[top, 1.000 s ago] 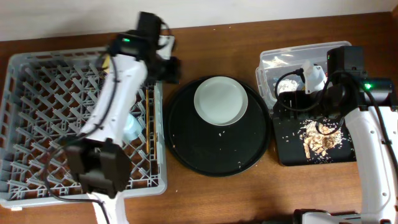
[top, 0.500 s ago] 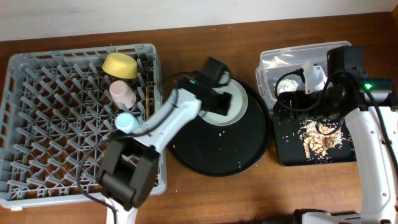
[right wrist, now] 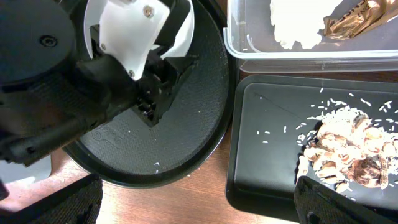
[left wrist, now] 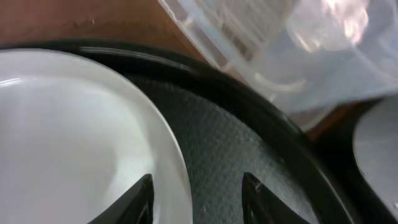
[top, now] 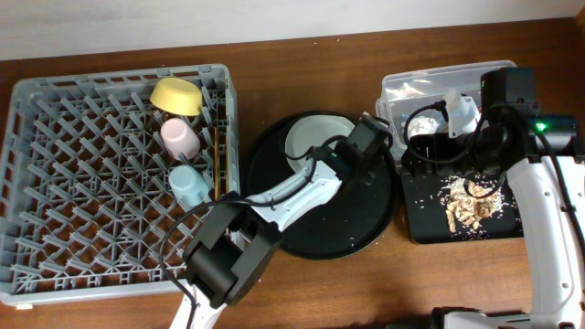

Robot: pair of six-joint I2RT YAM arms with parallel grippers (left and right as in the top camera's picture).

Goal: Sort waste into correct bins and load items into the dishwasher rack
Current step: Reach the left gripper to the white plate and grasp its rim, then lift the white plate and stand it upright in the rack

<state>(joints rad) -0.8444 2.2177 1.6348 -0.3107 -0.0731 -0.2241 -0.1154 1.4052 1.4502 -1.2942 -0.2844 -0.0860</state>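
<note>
left wrist: left gripper wide, straddling white plate rim; right gripper also wide apart.

Round black tray; wooden table

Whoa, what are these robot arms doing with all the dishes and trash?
They are clearing up after a meal. The left gripper is open with a finger on each side of the white plate's rim, on the round black tray. The yellow bowl, pink cup, blue cup and chopsticks sit in the grey rack. The napkin and gold wrapper lie in the clear tub, and the food scraps in the black bin. The right gripper hangs open above the bins.
</note>
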